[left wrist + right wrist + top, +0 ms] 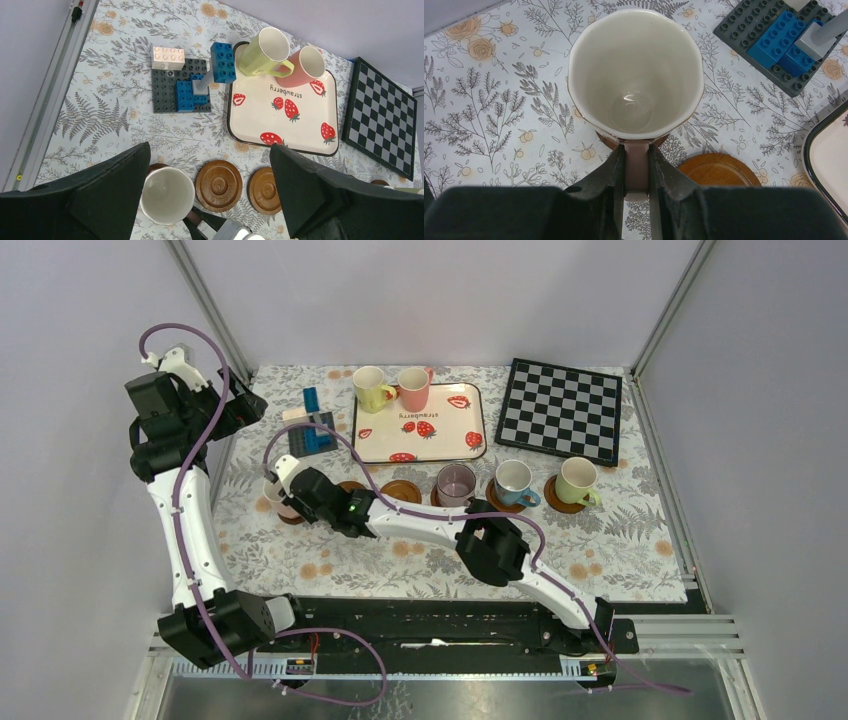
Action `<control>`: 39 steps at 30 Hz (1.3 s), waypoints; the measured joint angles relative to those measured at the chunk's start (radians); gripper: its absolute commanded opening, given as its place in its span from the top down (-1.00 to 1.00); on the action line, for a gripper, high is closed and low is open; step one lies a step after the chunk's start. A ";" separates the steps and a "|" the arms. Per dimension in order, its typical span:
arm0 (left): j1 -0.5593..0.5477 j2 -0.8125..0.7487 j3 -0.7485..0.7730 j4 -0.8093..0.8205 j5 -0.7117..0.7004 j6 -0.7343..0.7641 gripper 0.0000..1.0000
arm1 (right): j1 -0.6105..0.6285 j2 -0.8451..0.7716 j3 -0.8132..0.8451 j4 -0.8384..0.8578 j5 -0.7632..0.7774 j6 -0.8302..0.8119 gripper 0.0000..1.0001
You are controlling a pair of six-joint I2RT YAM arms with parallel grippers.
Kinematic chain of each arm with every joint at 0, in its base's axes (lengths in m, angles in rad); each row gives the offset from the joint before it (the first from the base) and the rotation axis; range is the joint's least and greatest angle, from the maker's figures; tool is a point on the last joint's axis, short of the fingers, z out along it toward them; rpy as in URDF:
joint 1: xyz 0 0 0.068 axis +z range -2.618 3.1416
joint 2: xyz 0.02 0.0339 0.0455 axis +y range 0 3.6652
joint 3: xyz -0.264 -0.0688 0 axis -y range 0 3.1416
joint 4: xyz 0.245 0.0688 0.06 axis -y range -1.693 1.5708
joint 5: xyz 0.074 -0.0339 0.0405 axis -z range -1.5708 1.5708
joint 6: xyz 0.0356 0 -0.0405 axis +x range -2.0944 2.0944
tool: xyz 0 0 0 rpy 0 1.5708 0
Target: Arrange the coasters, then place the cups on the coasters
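The tray (250, 125) reads "strawberry". Front-left of it, the right end effector (636, 150) is clenched on the handle of the pale pink cup (634, 75), which is directly over a coaster (292, 518). The left end effector (207, 150) hangs released above them, grasping nothing.

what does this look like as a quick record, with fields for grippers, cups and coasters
right gripper: shut on the handle of the pale pink cup, which is over the leftmost coaster; contact unclear
left gripper: open, holding nothing
cups on coasters: mauve cup, light blue cup, green cup
empty coasters: two, side by side
cups on the strawberry tray: yellow-green cup, pink cup
other: chessboard, block build
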 measured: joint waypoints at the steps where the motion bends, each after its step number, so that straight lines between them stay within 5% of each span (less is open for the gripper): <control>1: 0.000 0.000 0.000 0.000 0.000 0.000 -0.98 | 0.000 0.002 0.003 -0.002 0.002 0.000 1.00; 3: 0.001 0.000 0.000 0.000 0.003 0.000 -0.98 | 0.000 0.006 0.008 -0.003 0.002 0.000 0.95; 6: 0.003 0.000 0.000 0.000 0.007 0.000 -0.98 | 0.000 0.009 0.011 -0.002 0.002 0.002 0.59; 10: 0.003 0.000 0.000 0.000 0.010 0.000 -0.98 | 0.000 0.009 0.011 -0.003 0.001 0.003 0.55; 20: 0.003 -0.002 0.000 0.000 0.016 0.003 -0.98 | 0.000 0.009 0.025 -0.002 0.000 0.035 0.00; 39: 0.004 -0.002 0.000 0.000 0.067 -0.006 -0.98 | 0.002 -0.005 -0.006 -0.040 -0.044 0.132 -0.04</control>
